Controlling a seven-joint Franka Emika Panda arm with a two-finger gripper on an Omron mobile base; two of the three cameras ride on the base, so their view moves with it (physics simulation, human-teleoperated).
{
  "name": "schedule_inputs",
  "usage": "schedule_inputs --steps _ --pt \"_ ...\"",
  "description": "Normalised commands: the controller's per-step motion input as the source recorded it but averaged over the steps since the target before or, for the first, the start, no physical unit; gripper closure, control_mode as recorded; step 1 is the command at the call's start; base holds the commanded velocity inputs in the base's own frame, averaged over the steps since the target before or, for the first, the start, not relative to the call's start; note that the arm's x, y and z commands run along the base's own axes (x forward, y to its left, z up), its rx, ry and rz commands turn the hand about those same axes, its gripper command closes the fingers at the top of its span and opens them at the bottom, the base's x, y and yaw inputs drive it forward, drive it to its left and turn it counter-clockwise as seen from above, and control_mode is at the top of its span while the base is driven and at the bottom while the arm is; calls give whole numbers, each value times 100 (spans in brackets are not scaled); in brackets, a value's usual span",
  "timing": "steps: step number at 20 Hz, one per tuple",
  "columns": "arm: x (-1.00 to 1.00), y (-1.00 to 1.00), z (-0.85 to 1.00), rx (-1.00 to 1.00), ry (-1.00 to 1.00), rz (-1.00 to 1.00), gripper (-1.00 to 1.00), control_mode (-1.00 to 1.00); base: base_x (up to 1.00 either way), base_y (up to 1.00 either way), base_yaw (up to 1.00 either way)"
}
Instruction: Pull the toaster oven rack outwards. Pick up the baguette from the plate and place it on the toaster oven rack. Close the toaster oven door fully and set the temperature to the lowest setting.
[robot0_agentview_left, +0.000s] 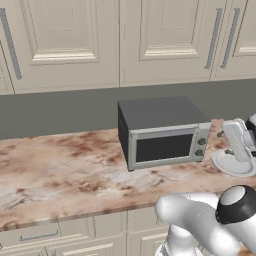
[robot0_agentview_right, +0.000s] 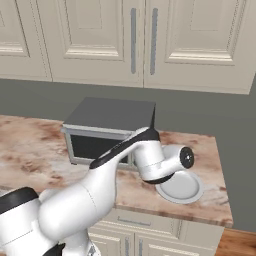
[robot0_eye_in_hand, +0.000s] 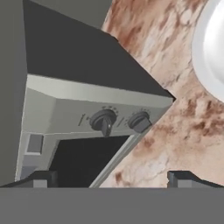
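Spread-open gripper (robot0_eye_in_hand: 109, 177) hovers empty just before the toaster oven (robot0_agentview_left: 162, 131) knobs (robot0_eye_in_hand: 103, 121). Its toaster oven door (robot0_agentview_left: 164, 147) is shut. Just right, the plate (robot0_agentview_right: 181, 186) sits near the counter's (robot0_agentview_left: 60, 170) right end; bare counter stretches left, cabinets (robot0_agentview_left: 70, 40) above.

Left base view: taken from behind and left of the arm, looking forward and down across the counter (robot0_agentview_left: 65, 170) at middle range toward the toaster oven (robot0_agentview_left: 162, 131) near the back edge. Right base view: the same counter and toaster oven (robot0_agentview_right: 107, 127) from behind and right, with the plate (robot0_agentview_right: 182, 189) near the front edge. Hand view: close, rolled, looking at the oven's knobs (robot0_eye_in_hand: 103, 121), sharing oven and plate (robot0_eye_in_hand: 209, 48) with both.
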Motion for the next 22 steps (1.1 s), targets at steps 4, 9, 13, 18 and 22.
schedule_inputs --steps 4,9,13,18,22 --pt "0 29 -1 13 0 -10 -100 -100 0 0 0" --pt "0 20 0 1 0 -7 -100 -100 0 0 0" --pt "0 2 0 0 0 -5 -100 -100 0 0 0" --pt "3 3 -1 0 0 -1 -100 -100 0 0 0" --pt "6 4 0 0 -2 -1 -100 -100 0 0 0"
